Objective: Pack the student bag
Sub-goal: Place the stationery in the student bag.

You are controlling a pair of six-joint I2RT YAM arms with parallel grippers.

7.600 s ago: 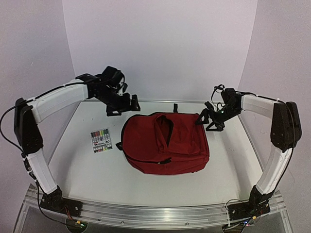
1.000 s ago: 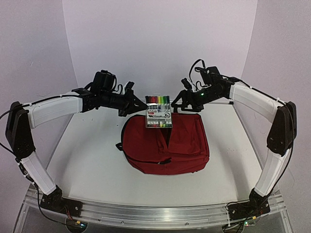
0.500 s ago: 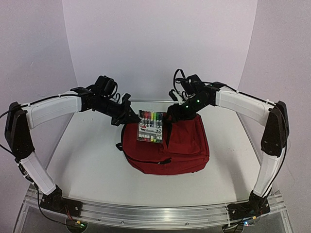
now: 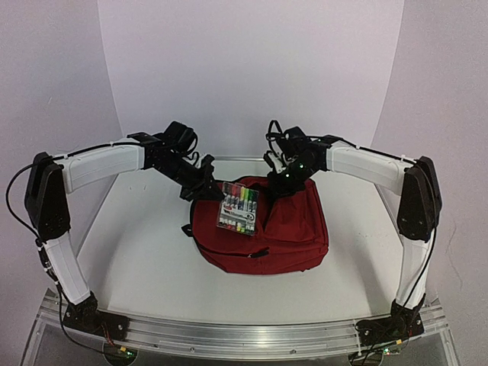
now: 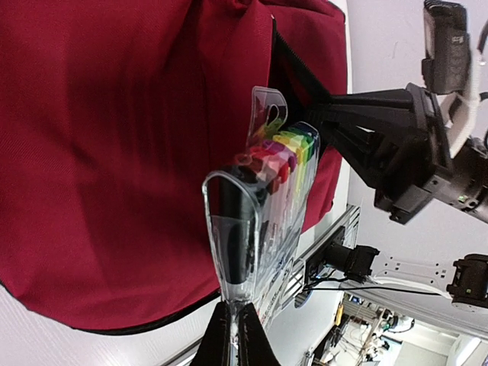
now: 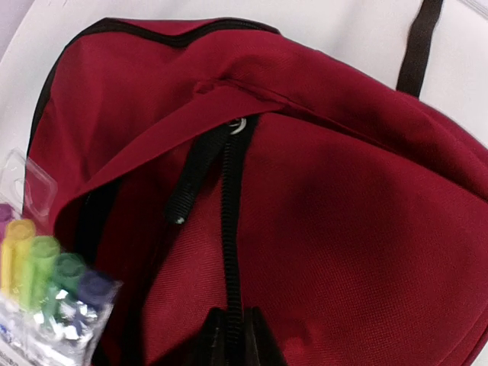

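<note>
step: markers going in | left gripper (image 4: 211, 185) pinches marker pack (image 4: 239, 207) over student bag (image 4: 293, 229) | right gripper (image 6: 232, 335) clamps its zip edge | next, I'd say: tug opening wider, drop pack in

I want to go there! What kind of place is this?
Probably a robot lab's test booth: two robot arms bolted to a metal rail at a white table, plain white walls around, with just a student bag and marker pack.

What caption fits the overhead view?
Left gripper holds a marker pack over the red student bag; right gripper pinches the bag's zipper edge.
</note>
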